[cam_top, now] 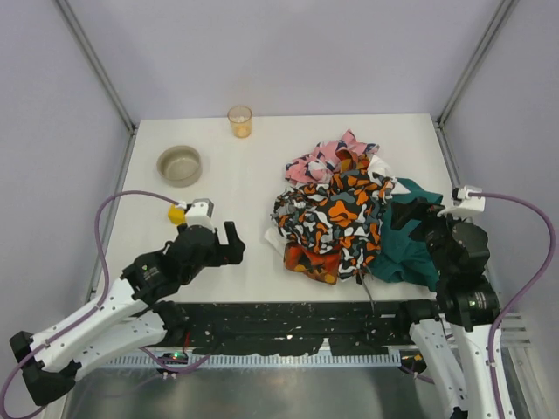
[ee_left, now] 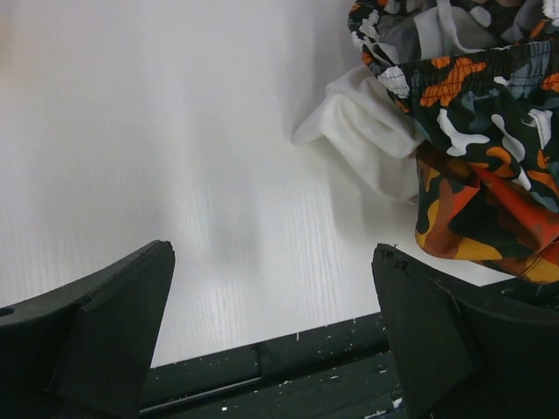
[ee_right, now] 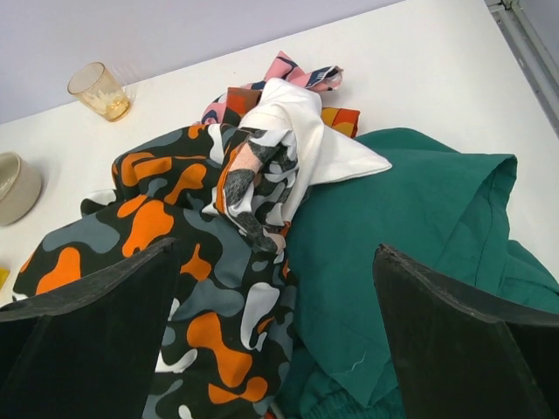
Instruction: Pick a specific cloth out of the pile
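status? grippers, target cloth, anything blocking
left gripper open over table beside pile. right gripper open above teal garment. grey cloth not clearly visible, camouflage garment on top.

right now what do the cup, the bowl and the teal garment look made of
Cup: clear amber-tinted plastic or glass, glossy, see-through. Bowl: opaque grey-beige, dull finish, perhaps ceramic or plastic. Teal garment: matte woven cloth, soft folds, stitched hem.

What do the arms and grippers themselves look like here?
The left arm and right arm have white links and black joints. The left gripper and right gripper each have two broad matte-black wedge fingers. A purple cable loops to a white block at each wrist; a yellow piece lies on the table behind the left gripper.
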`<state>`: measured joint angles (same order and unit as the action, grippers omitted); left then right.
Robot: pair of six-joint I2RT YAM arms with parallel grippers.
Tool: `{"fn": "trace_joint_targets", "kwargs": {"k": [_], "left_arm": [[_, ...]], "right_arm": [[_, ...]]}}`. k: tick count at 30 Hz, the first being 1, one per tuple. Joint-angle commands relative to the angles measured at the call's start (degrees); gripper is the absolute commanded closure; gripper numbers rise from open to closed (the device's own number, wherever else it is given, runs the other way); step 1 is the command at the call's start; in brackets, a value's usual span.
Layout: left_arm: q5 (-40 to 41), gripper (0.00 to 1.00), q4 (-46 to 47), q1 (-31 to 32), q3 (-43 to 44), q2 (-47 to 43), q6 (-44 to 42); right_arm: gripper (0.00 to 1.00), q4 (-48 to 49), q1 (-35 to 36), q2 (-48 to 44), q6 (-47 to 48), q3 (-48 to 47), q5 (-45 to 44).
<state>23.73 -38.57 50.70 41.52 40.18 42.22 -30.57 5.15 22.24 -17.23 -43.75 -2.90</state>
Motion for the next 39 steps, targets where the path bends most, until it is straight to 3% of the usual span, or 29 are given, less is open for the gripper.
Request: {"fn": "trace_joint_targets", "kwargs": {"k": [1, 3, 7, 10, 13, 17, 21, 25, 28, 34, 39], "left_arm": [[2.5, 0.0, -2.6, -1.2, -1.3, -1.9, 2.9], [3.1, 0.0, -2.9, -1.4, -2.0, -2.7, 2.5], [3.1, 0.0, -1.2, -3.1, -5.7, -5.9, 2.4], [-0.8, 0.0, 1.6, -6.6, -9.3, -7.8, 2.2], [-3.9, 0.0, 3.9, -8.8, -11.6, -8.7, 1.8], [-5.4, 0.0, 4.2, -9.9, -12.7, -8.2, 1.3], [-6.9, 0.01, 5.2, -10.7, -13.5, -7.7, 0.9], [-7.2, 0.0, 5.4, -11.0, -14.0, -7.6, 1.0], [-7.6, 0.0, 5.4, -11.2, -14.5, -7.9, 1.0], [-7.6, 0.0, 5.4, -11.7, -15.6, -8.5, 1.1], [-8.5, 0.0, 6.9, -12.2, -16.1, -7.2, 1.2]], "right_arm": [[0.05, 8.4, 0.1, 2.5, -1.2, 0.0, -0.1], [0.05, 11.0, 0.1, 3.4, -0.3, -0.2, 2.3], [0.05, 19.3, 0.2, 5.7, 1.8, 1.2, 16.1], [0.05, 15.0, 2.7, 12.1, 7.5, -3.4, 23.1], [0.05, 10.2, 13.6, 15.9, 15.4, -8.4, 16.5], [0.05, 2.1, 35.8, 22.7, 27.1, -14.7, 0.0], [0.05, -8.2, 48.0, 33.1, 39.9, -19.8, -11.6], [0.05, -18.9, 49.6, 46.7, 43.4, -26.0, -10.0], [0.05, -19.2, 50.3, 52.1, 42.6, -25.8, -9.0], [0.05, -10.9, 53.9, 52.7, 37.4, -14.3, 4.0], [0.05, -2.8, 55.1, 58.9, 33.6, -8.6, -2.5]]}}
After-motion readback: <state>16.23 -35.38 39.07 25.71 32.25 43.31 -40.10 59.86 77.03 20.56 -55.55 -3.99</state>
